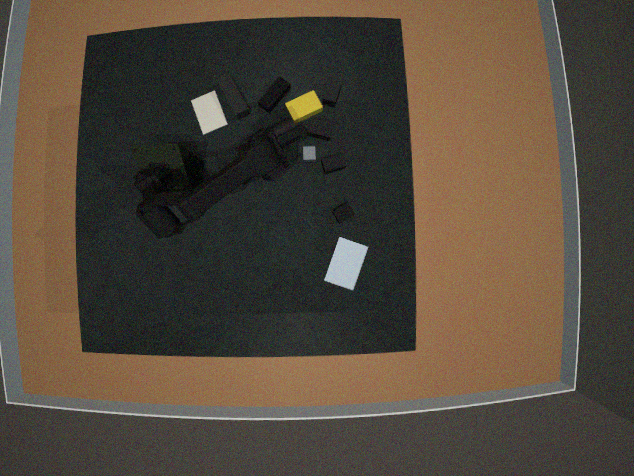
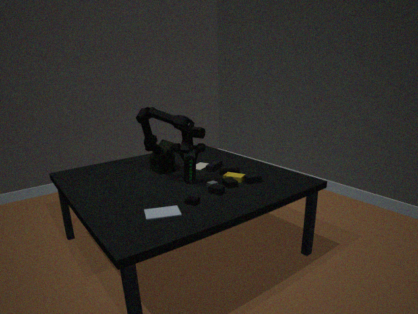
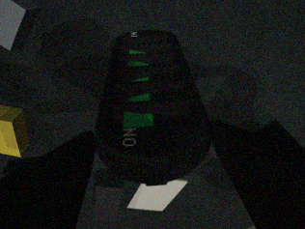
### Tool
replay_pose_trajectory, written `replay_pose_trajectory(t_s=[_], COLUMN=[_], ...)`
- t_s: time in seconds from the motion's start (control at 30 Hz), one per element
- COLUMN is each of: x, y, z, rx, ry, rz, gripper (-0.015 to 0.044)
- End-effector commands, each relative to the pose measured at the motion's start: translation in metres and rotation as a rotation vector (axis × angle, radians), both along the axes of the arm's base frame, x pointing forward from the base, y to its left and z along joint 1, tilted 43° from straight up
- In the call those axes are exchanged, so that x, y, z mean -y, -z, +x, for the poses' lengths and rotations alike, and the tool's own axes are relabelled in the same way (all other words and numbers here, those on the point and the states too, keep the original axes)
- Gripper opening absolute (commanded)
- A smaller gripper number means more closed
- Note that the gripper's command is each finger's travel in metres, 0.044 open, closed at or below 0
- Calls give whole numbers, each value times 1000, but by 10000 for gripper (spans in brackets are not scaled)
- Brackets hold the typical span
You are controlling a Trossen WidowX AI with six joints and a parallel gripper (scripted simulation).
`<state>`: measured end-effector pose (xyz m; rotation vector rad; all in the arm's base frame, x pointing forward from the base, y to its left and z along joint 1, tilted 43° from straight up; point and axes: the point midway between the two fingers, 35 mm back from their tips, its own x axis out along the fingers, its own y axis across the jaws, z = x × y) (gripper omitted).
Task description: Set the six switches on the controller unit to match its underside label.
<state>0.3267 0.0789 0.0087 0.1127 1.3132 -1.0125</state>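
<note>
The dark grey controller unit (image 3: 151, 109) (image 2: 193, 170) stands upright on one end, its lower end at the bench. Its switch face is turned to the wrist camera, with a row of green switch ends (image 3: 137, 98) and an "ON" mark. My gripper (image 3: 152, 132) (image 2: 188, 156) (image 1: 286, 142) reaches down from above and is shut on the unit's upper end, one finger on each side. In the overhead view the arm hides the unit. The label on its underside is not visible in any view.
A yellow block (image 1: 304, 105) (image 2: 234, 175) (image 3: 9, 130), a white card (image 1: 208, 111) (image 2: 202, 165) and a small grey square (image 1: 308, 152) (image 2: 211, 182) lie close by. Dark modules (image 1: 273, 93) (image 1: 333, 163) (image 1: 343, 211) are scattered around. A pale card (image 1: 346, 262) (image 2: 162, 212) lies nearer the front.
</note>
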Motion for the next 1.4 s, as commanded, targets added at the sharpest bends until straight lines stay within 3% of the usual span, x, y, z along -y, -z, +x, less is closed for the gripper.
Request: replay_pose_trajectory(t_s=[0.0, 1.37], x=[8, 24], y=[-2, -16], z=[5, 28], rx=[10, 68], ry=[2, -43], rz=[-20, -86], gripper=[338, 338])
